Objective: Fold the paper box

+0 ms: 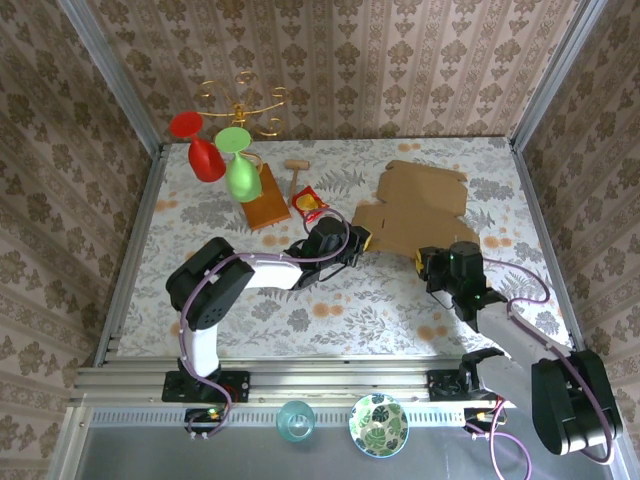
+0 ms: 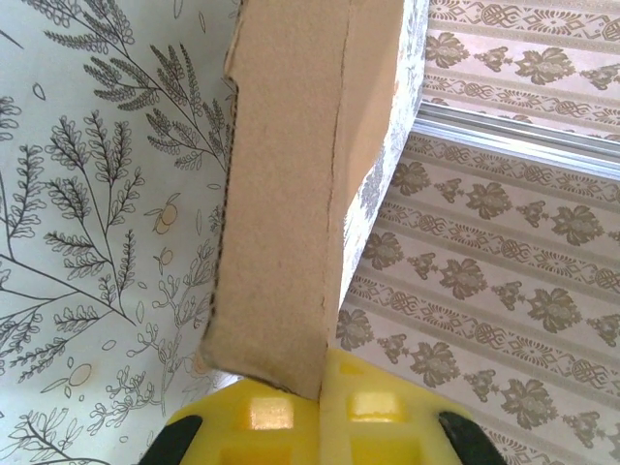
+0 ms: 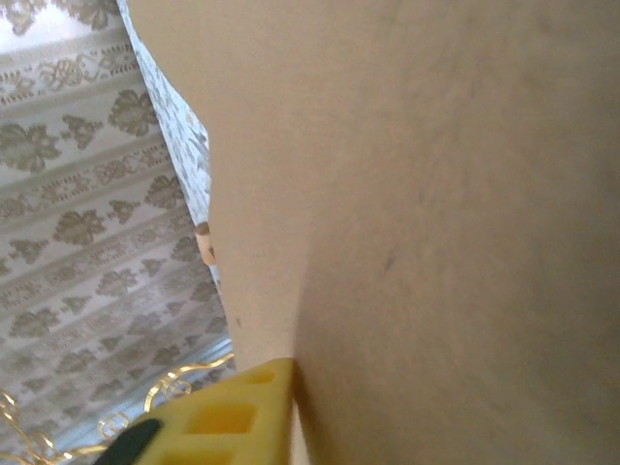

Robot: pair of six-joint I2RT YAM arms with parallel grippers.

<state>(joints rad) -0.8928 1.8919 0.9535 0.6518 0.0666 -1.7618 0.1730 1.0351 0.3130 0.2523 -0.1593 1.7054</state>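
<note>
Paper box [image 1: 420,205] lies mostly flat, right of table centre, toward 1 o'clock. Left gripper [image 2: 320,402] is clamped on a flap at the box's 8 o'clock corner, probably anchoring that side so the other arm can fold against it. Right gripper [image 1: 428,262] sits at the box's 6 o'clock edge with one finger against the cardboard; can't tell if it's pinched. Left arm: elbow out at 9 o'clock, forearm low, reaching across. Right arm stretches toward 11 o'clock.
</note>
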